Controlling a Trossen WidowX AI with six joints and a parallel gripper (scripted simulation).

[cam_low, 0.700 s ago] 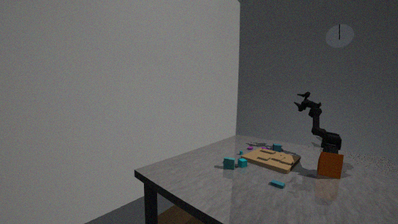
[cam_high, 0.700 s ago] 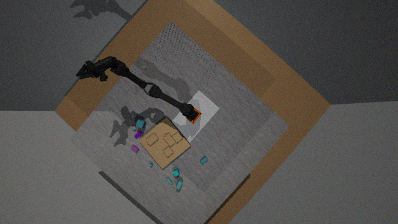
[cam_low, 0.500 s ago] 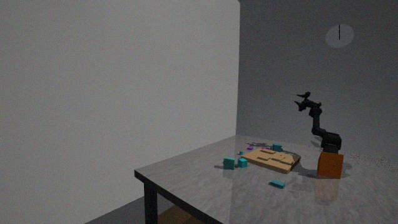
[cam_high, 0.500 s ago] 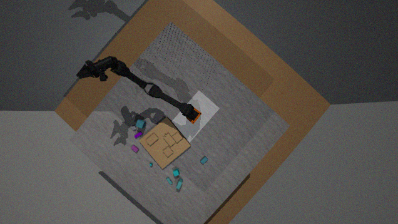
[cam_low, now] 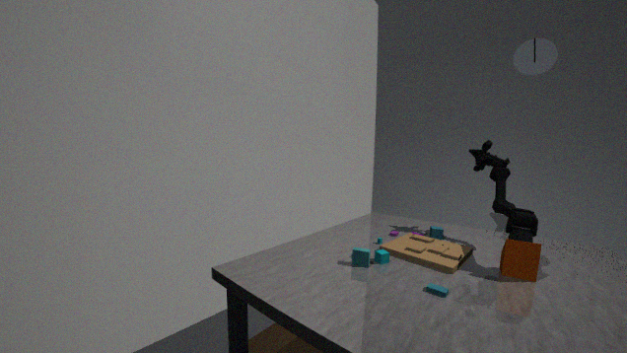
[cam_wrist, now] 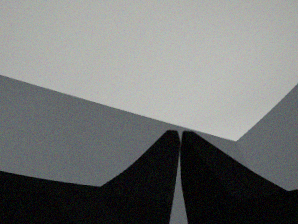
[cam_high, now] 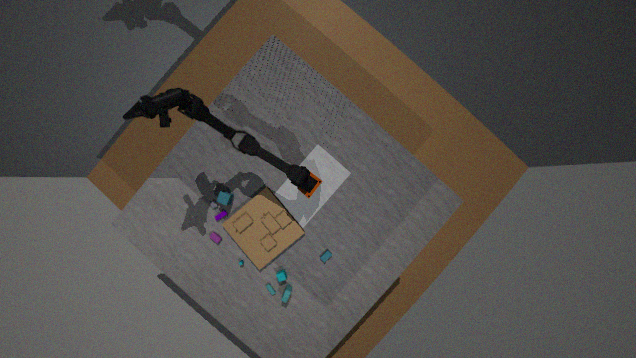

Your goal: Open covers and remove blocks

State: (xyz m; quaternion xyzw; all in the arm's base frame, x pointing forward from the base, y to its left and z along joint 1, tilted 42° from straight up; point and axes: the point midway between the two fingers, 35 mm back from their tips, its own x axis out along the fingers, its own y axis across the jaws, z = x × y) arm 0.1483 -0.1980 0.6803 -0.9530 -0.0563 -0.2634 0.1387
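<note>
The tan puzzle board (cam_high: pixel 250 250) (cam_low: pixel 400 247) lies flat on the table. Several tan rectangular shapes, likely covers, show on its top, including one near the left corner (cam_high: pixel 243 222) and one near the lower edge (cam_high: pixel 268 242); I cannot tell which wells are exposed. Beside the board lie a purple block (cam_high: pixel 221 215), a magenta block (cam_high: pixel 215 237) (cam_low: pixel 394 233), a small teal block (cam_high: pixel 241 262) (cam_low: pixel 380 241), a cyan block (cam_high: pixel 281 276) (cam_low: pixel 382 256) and a blue-teal block (cam_high: pixel 325 256) (cam_low: pixel 437 290). My gripper (cam_high: pixel 125 116) (cam_low: pixel 470 151) (cam_wrist: pixel 178 140) is shut and empty, raised high and away from the board.
A larger teal block (cam_high: pixel 224 198) (cam_low: pixel 437 232) stands near the board's upper left side. Two pale teal pieces (cam_high: pixel 270 289) (cam_high: pixel 286 295) lie below the board. An orange box (cam_low: pixel 521 260) stands at the arm's base. The wrist view shows only walls behind the fingers.
</note>
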